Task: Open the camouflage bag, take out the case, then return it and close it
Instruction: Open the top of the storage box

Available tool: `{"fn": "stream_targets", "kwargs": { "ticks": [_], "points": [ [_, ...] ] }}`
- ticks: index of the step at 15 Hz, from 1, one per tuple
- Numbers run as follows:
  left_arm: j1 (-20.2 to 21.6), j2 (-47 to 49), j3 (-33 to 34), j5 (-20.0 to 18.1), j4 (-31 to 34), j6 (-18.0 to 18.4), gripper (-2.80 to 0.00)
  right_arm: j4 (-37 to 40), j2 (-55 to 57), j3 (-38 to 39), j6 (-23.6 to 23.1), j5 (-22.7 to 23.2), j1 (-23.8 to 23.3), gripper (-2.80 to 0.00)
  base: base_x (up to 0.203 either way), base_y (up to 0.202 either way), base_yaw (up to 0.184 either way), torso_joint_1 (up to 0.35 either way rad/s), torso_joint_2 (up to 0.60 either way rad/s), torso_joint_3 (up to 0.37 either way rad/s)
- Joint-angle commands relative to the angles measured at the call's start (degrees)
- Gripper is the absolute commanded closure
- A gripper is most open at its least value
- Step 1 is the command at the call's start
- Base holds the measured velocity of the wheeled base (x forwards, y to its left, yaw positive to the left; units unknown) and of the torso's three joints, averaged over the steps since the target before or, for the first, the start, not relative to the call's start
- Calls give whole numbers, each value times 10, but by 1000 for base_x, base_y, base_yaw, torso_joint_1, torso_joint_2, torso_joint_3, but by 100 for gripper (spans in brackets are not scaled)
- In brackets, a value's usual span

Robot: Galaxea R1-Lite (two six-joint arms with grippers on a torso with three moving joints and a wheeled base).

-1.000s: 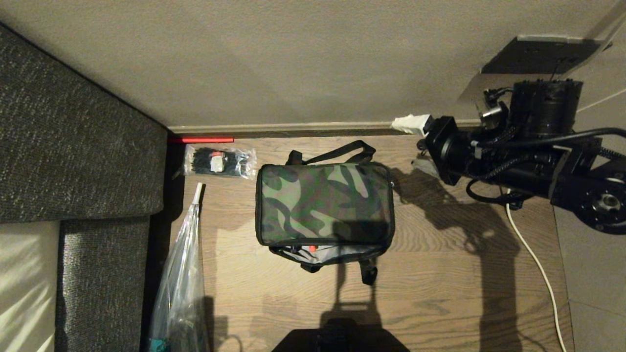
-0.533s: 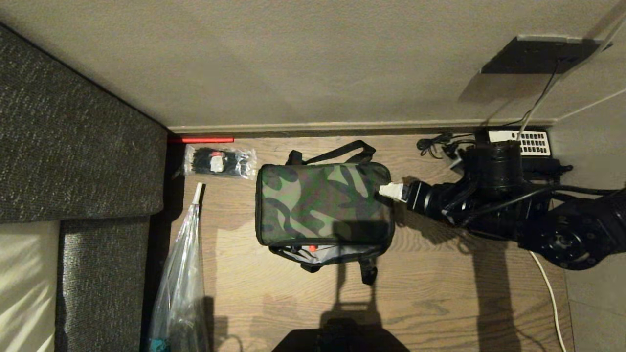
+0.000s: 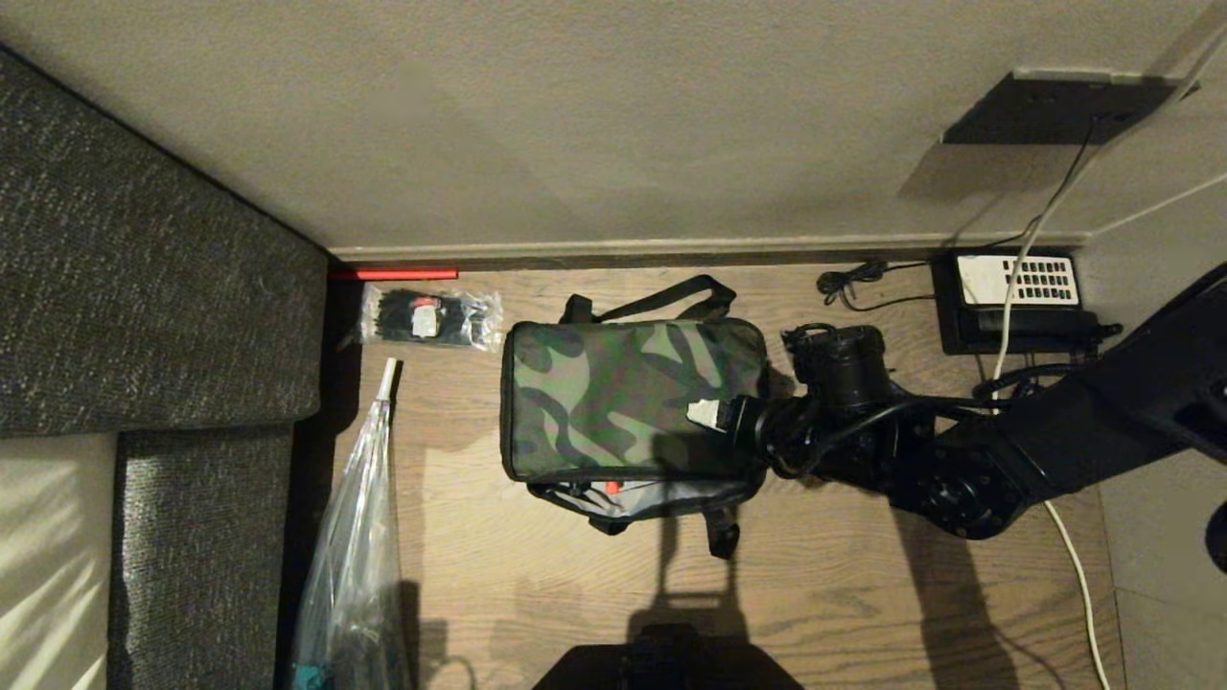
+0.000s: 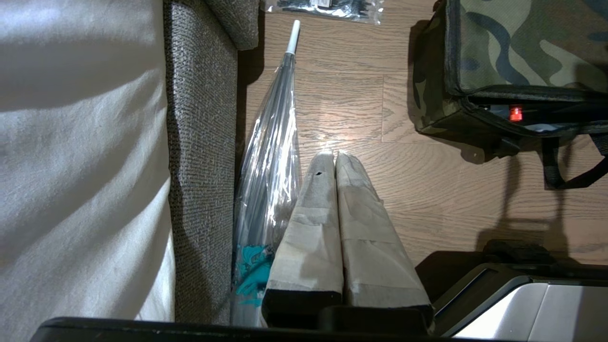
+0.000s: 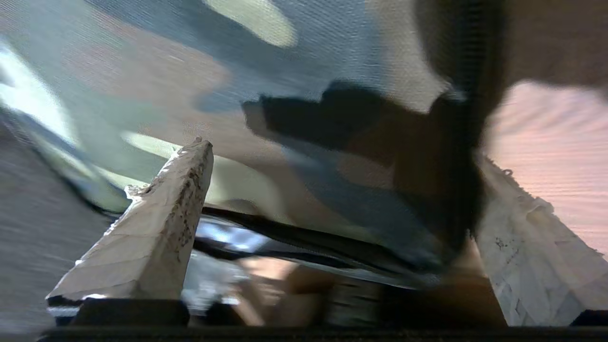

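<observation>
Lying on the floor point(image 3: 863, 594), the camouflage bag point(image 3: 613, 398) is overlapped at its right end by the right claw point(image 3: 709, 414) — fingers spread wide, nothing gripped. The left claw point(image 4: 335, 159) is seen clenched.

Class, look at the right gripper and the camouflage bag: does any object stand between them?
Nothing visible does. The right gripper is open, over the near right part of the camouflage bag lid, with only bag fabric ahead of its fingers. The desk phone lies behind the arm, by the wall.

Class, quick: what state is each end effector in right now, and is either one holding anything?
Left end effector: closed, holding nothing, parked above the floor beside the umbrella.
Right end effector: open, holding nothing, over the camouflage bag.
</observation>
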Motion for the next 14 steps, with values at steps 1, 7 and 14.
{"fn": "stream_targets", "kwargs": {
  "ticks": [1, 7, 14],
  "points": [
    [0, -1, 1, 0, 0, 0, 0, 8, 6, -24, 62, 19, 8, -280, 0, 0, 0, 0, 0, 0],
    [0, -1, 1, 0, 0, 0, 0, 12, -52, -51, 200, 68, 8, -280, 0, 0, 0, 0, 0, 0],
    [0, -1, 1, 0, 0, 0, 0, 6, -65, -23, 168, 67, 8, 0, 0, 0, 0, 0, 0, 0]
  ]
}}
